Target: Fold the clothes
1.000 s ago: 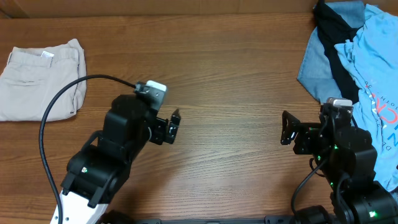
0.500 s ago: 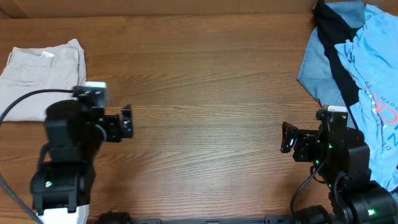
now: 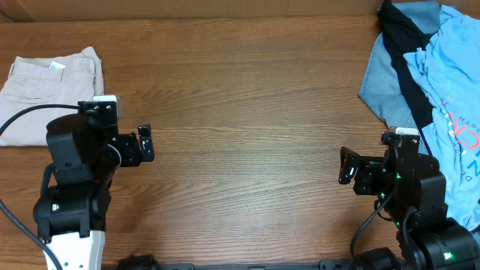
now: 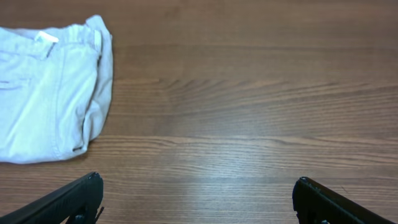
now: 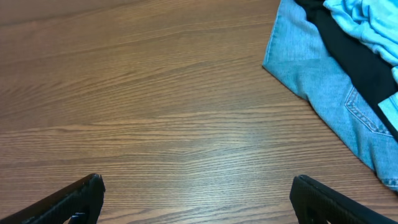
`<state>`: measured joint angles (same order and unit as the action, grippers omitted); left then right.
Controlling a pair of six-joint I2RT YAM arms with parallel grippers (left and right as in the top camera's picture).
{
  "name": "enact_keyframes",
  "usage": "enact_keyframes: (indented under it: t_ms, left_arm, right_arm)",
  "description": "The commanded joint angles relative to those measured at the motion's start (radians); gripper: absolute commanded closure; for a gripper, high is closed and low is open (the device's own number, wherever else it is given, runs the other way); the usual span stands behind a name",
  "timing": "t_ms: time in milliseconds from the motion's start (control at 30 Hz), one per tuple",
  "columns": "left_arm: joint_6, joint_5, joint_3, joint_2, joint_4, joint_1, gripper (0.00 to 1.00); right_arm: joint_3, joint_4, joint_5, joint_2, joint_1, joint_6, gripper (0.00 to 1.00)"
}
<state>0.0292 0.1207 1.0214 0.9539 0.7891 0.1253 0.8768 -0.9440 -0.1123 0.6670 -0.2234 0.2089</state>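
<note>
Khaki shorts (image 3: 49,94) sit folded at the far left. Left gripper (image 3: 147,144) and right gripper (image 3: 345,166) both gape wide, empty. For the right-hand pile (image 3: 439,82), I'd pinch one layer only.

Red lettering on light blue shirt (image 3: 448,79), too partial to read

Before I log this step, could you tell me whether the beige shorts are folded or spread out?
Folded: the shorts lie as one compact bundle, layers doubled along one edge, no separate legs showing.
</note>
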Motion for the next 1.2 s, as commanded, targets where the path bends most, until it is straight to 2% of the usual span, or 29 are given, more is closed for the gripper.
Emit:
enact_keyframes:
  t_ms: [0,300,500,800,900,1167]
  left_arm:
    - [-0.007,0.018,-0.001,0.028,0.0,0.006,0.0]
    - [-0.007,0.018,-0.001,0.129,0.0,0.006,0.0]
    - [-0.007,0.018,-0.001,0.203,0.0,0.006,0.0]
    - [-0.007,0.018,-0.001,0.317,0.0,0.006,0.0]
    - [-0.007,0.018,-0.001,0.354,0.0,0.006,0.0]
    - [-0.007,0.018,-0.001,0.44,0.0,0.006,0.0]
  right_arm:
    - [-0.003,0.002,-0.01,-0.002,-0.002,0.005,0.0]
    - [-0.005,-0.013,-0.011,-0.098,0.005,0.004,0.0]
    - [-0.089,0.016,-0.026,-0.286,0.005,-0.013,0.0]
    - [-0.52,0.357,0.025,-0.665,0.005,-0.061,0.0]
    - [-0.609,0.49,0.04,-0.663,0.006,-0.071,0.0]
    - [-0.789,0.852,0.07,-0.664,0.013,-0.338,0.0]
